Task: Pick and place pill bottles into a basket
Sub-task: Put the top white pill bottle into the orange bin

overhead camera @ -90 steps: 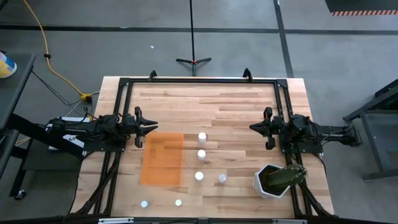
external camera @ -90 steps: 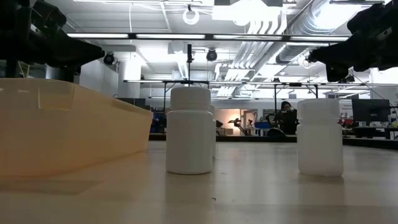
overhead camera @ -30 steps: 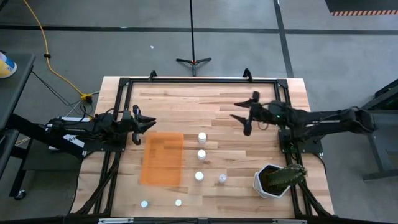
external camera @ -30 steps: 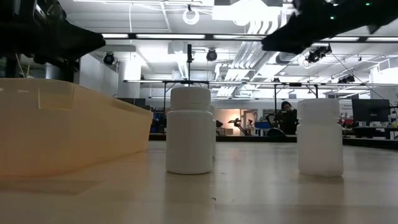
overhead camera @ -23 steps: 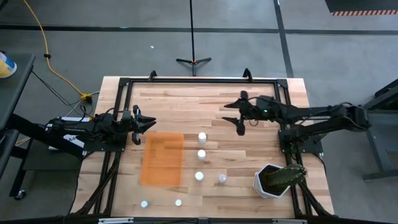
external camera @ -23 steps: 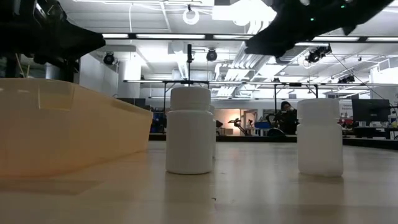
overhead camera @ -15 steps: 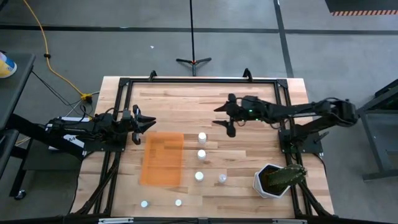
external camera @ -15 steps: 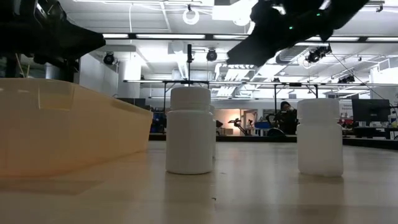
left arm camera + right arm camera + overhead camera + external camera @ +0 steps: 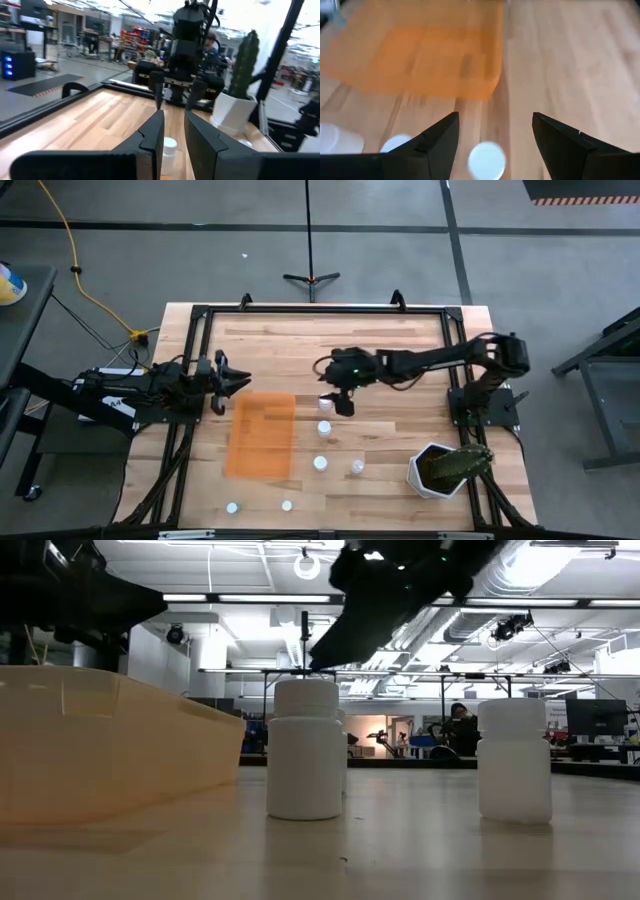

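Note:
Several small white pill bottles stand upright on the wooden table: a row (image 9: 323,427), (image 9: 320,463), (image 9: 357,467), and two near the front edge (image 9: 232,507), (image 9: 286,505). The orange basket (image 9: 262,434) lies flat to the row's left. My right gripper (image 9: 334,394) hovers open over the row's farthest bottle (image 9: 486,160), whose cap shows below and between the fingers, untouched. My left gripper (image 9: 228,382) waits open at the basket's far-left corner, holding nothing. In the low view, two bottles (image 9: 305,750), (image 9: 515,760) stand beside the basket's wall (image 9: 110,755).
A white pot with a green plant (image 9: 442,470) stands at the near right corner. A black frame rail (image 9: 320,308) borders the table's far edge and sides. Bare wood lies between the bottle row and the pot and along the far side.
My right gripper has reached from the far right toward the table's left and near edge. It has come down until it hangs over the farthest bottle of the row, and its fingers have opened. No bottle has moved.

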{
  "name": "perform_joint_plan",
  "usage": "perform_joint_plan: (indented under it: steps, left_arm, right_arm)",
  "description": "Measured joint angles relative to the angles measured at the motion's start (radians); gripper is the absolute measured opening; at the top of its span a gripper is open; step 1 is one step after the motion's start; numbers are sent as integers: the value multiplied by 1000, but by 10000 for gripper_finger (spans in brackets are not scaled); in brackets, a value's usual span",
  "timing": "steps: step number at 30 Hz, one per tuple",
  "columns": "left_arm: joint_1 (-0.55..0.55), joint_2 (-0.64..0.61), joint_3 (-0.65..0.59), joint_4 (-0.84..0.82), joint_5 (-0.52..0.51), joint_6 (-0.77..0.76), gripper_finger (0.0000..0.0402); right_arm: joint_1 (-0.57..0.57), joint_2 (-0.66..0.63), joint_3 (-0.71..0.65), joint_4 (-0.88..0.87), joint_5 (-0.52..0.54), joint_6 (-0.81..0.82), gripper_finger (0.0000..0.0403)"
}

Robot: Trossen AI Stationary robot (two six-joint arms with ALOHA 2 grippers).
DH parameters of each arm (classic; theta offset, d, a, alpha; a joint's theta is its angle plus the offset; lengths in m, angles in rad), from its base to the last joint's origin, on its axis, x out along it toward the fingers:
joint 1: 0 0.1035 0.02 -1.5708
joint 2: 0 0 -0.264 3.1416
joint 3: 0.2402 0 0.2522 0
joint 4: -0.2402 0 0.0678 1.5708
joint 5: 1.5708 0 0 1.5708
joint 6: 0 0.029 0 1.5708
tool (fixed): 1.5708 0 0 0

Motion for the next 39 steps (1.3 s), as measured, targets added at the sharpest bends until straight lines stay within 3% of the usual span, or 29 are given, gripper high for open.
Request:
perform_joint_plan:
  steps: [9, 39]
  left_arm:
    - [0, 0, 0, -27, 19, 0, 111]
    - [0, 0, 1, -82, 10, 9, 111]
  right_arm:
    - [14, 88, 114, -219, 10, 55, 242]
    - [14, 231, 105, -160, 16, 51, 230]
